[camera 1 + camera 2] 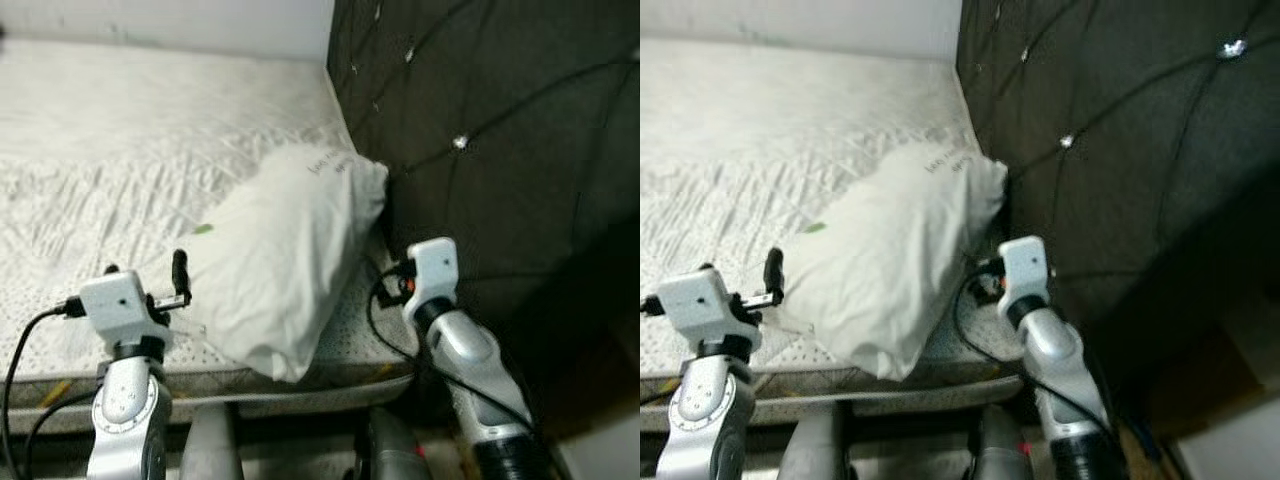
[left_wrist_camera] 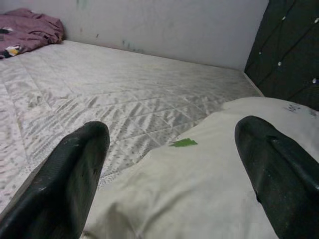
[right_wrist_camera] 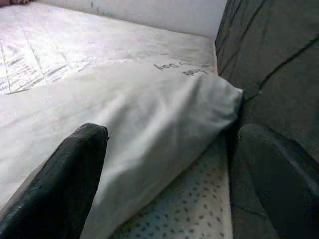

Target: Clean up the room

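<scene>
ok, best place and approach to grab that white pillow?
Probably one long edge each: the pillow lies diagonally across the mattress corner, one end against the dark headboard. The left gripper and right gripper already flank it, jaws open. Pinch the soft side edges from the bed's near side; its bulk suits two grippers.

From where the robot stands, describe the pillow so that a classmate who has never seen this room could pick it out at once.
Start at the bare quilted mattress and follow it to the dark tufted headboard. The pillow lies slanted at the near corner, one end against the headboard, between the open left gripper and right gripper. It alone is plain white, with small dark print and a green mark.
</scene>
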